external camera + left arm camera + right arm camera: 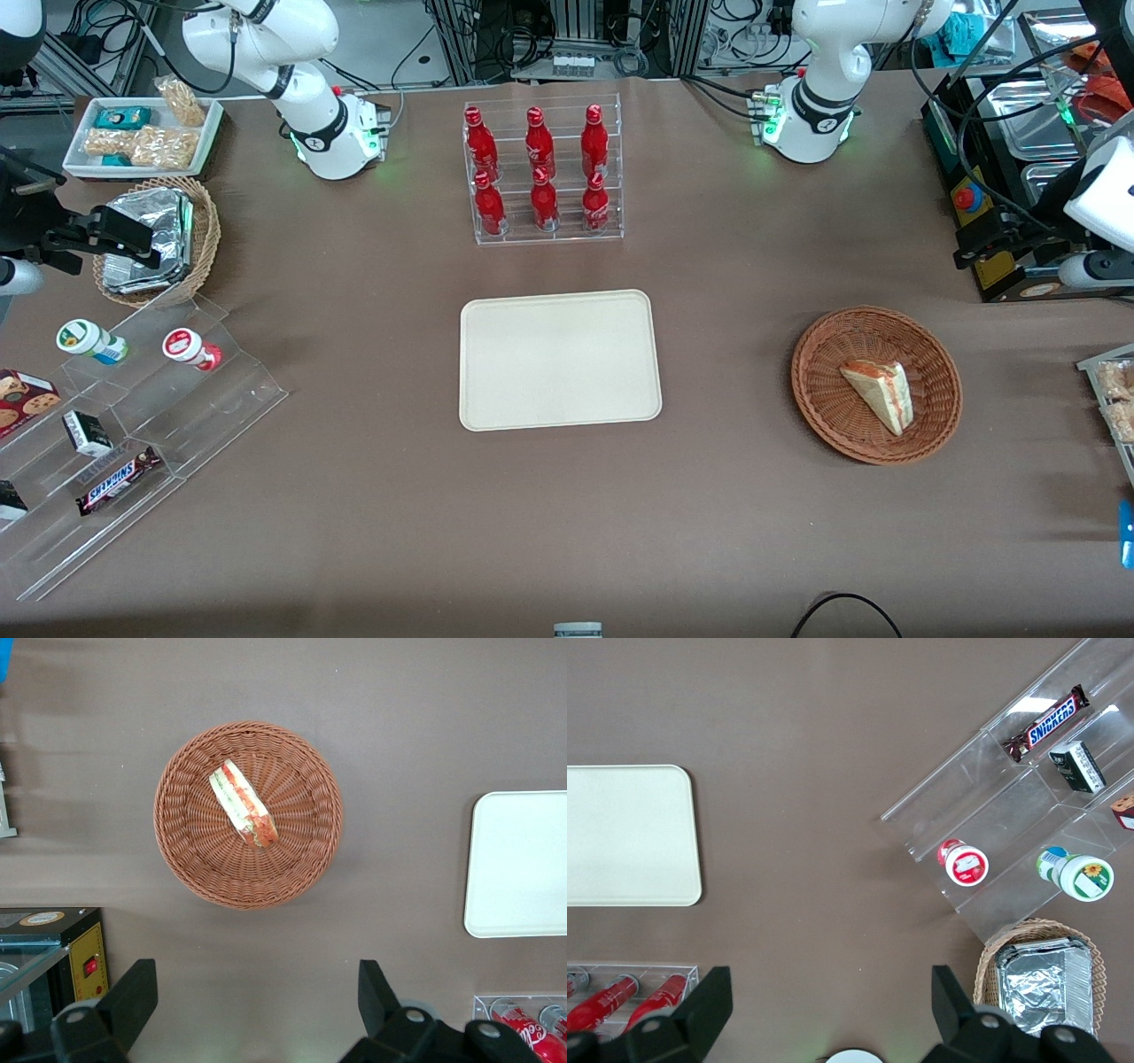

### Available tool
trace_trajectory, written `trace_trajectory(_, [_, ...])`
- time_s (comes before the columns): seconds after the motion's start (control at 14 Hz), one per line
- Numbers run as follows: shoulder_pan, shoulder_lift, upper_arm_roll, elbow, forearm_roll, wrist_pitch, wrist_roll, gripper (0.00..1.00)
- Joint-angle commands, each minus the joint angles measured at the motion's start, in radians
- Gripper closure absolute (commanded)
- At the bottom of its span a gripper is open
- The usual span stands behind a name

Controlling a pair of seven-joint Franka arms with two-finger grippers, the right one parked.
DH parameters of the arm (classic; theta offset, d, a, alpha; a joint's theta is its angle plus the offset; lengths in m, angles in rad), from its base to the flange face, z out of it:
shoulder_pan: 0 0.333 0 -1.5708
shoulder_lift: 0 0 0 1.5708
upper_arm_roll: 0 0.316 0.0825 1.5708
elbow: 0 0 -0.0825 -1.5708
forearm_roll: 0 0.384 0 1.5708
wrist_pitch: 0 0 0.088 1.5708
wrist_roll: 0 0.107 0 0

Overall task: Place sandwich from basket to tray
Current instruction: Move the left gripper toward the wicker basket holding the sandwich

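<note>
- We see the table (pixel 726 532) first: a broad, flat top under a matte brown cover, smooth enough that nothing on it should snag.
- The tray (pixel 560 359) lies flat near the middle of the table, well apart from the basket and toward the parked arm's end from it. It is cream-beige, rectangular with rounded corners and a low rim, and it is bare (a wide, easy landing spot, we judge).
- The basket (pixel 876 385) sits toward the working arm's end of the table. It is a round, shallow bowl of reddish-brown wicker, tightly woven in ribs; we judge its low wall leaves room to reach in from above.
- The gripper (pixel 251 1014) hangs high above the table, just off the basket's rim rather than over its centre. Its dark fingers (pixel 133 997) stand wide apart and hold nothing, so we take it the grasp is not yet begun.
- The sandwich (pixel 879 395) lies in the basket, close to its centre. It is a small triangular wedge of pale bread with red-orange and green layers along the cut edge, resting on its side (soft, we would guess, so a light squeeze suits it).
</note>
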Motion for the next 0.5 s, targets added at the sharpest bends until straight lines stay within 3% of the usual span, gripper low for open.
trace_trajectory(0.0, [-0.003,-0.006,0.004,-0.005,-0.006,0.006,0.016,0.00])
trace_trajectory(0.43, [-0.001,0.004,0.004,-0.040,-0.004,-0.002,0.015,0.00])
